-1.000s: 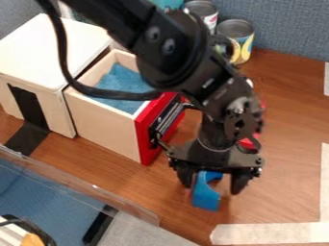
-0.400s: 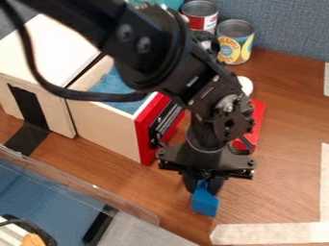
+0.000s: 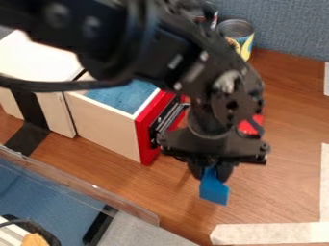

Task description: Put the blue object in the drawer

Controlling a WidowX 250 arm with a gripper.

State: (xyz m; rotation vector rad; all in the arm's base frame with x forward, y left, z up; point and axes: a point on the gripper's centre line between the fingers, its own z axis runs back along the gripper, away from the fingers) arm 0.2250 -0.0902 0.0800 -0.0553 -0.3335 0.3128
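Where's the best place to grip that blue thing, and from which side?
Probably by the narrow upper end of the blue object, from above, as the gripper holds it: that part fits between the fingers, while the wider end hangs below.

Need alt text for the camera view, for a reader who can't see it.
A black robot gripper grips a blue object over a wood table, in front of an open, red-fronted drawer lined in blue. A can stands behind.
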